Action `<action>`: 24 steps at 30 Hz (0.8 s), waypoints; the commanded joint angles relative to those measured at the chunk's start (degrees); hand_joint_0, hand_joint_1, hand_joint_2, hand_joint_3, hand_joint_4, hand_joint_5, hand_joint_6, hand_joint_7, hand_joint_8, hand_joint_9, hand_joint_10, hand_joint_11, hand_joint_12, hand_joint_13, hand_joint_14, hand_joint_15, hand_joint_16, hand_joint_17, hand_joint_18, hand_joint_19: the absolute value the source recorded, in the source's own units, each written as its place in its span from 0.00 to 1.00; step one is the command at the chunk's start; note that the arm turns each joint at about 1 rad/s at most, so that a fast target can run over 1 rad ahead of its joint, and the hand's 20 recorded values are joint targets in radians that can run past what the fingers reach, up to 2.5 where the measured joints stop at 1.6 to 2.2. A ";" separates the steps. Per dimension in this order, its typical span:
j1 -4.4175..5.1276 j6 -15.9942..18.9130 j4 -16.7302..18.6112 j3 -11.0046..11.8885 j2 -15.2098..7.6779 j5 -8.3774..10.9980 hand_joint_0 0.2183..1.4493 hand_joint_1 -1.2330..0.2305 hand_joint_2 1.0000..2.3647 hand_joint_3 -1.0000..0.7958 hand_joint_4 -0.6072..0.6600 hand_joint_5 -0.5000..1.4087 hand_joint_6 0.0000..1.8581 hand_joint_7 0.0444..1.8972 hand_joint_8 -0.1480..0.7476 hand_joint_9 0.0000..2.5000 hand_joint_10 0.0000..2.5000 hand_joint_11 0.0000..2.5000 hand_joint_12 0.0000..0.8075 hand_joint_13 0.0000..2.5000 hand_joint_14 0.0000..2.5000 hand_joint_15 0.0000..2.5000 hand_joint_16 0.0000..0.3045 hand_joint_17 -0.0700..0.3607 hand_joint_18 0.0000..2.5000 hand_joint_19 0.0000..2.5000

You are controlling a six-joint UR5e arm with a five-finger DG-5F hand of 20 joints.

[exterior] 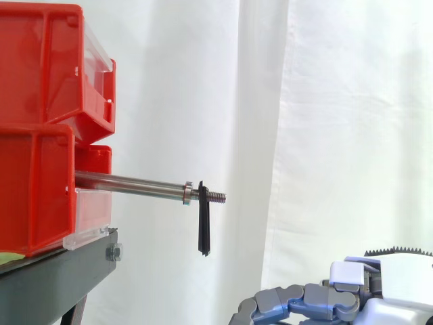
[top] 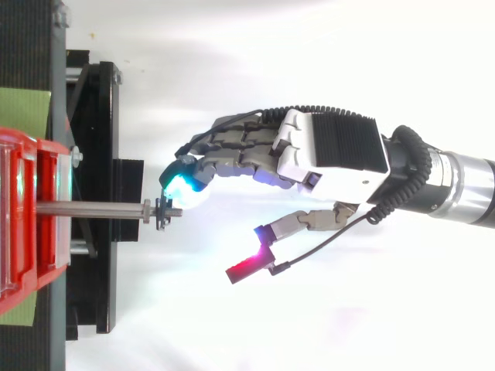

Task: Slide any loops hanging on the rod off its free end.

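A steel rod (exterior: 128,183) sticks out to the right from the red bins (exterior: 37,135); its free end is threaded. A black loop (exterior: 203,223) hangs on that threaded end, just outside a metal collar (exterior: 187,193). From above, the loop (top: 162,213) sits at the tip of the rod (top: 93,208). My hand (top: 332,151) comes in from the right, open, fingers gently bent with a cyan-glowing fingertip (top: 182,188) beside the rod tip and the thumb's red pad spread apart. In the side view my hand (exterior: 304,301) lies well below the rod and touches nothing.
The bins stand on a black stand (exterior: 61,271) at the left, with its frame (top: 100,193) under the rod. A white curtain hangs behind. Open space lies to the right of the rod's free end.
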 commanded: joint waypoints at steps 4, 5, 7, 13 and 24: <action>-0.25 0.04 0.10 0.39 -0.93 1.54 0.25 0.50 0.00 0.31 0.65 0.16 0.27 0.47 0.47 0.25 0.00 0.12 0.35 0.24 0.00 0.01 0.11 0.34 0.20 0.08; -0.25 0.04 0.19 0.39 -1.20 1.72 0.25 0.50 0.00 0.31 0.65 0.16 0.27 0.47 0.47 0.25 0.00 0.12 0.35 0.24 0.00 0.01 0.11 0.35 0.20 0.08; -0.43 0.30 0.19 0.74 -1.64 1.63 0.25 0.50 0.00 0.31 0.65 0.16 0.27 0.47 0.47 0.25 0.00 0.12 0.35 0.24 0.00 0.01 0.12 0.35 0.20 0.08; -0.96 2.15 0.19 2.24 -1.64 1.54 0.25 0.50 0.00 0.31 0.65 0.16 0.27 0.46 0.47 0.25 0.00 0.12 0.35 0.24 0.00 0.01 0.12 0.35 0.20 0.08; -1.48 2.32 -0.78 5.14 -1.64 0.75 0.25 0.50 0.00 0.31 0.65 0.16 0.27 0.47 0.47 0.25 0.00 0.12 0.35 0.24 0.00 0.01 0.12 0.35 0.21 0.08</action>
